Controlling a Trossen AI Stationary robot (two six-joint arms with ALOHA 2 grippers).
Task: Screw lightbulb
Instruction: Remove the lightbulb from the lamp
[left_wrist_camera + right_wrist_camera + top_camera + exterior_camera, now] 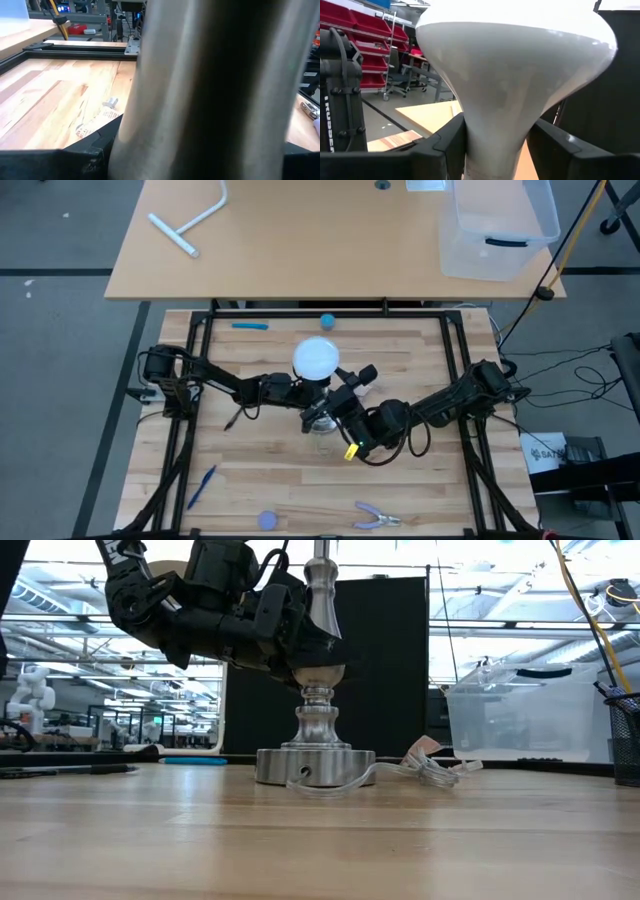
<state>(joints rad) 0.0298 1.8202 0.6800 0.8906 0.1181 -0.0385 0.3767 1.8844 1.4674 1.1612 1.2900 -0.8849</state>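
The white lightbulb stands globe up over the table's middle; in the right wrist view the lightbulb tapers down between my right gripper's fingers. Below it is the silver stand, resting on its round base on the wood. My left gripper reaches in from the table's left and is shut on the stand's stem, which fills the left wrist view. Where the bulb's lower end meets the stand's top is hidden. My left gripper pinches the stand's upright stem between its two fingers, above the turned rings. It comes nearly level from the table's left, fingers across the stem. The stand stays upright on its base. My right gripper pinches the bulb's narrow neck just under the globe, one finger on each side. It comes about level from the table's right. The bulb sits upright, globe up.
A small blue ball and a blue pen lie near the far edge. Another pen, a bluish disc and pliers lie near the front. The stand's clear cord trails right. A clear bin stands on the desk beyond.
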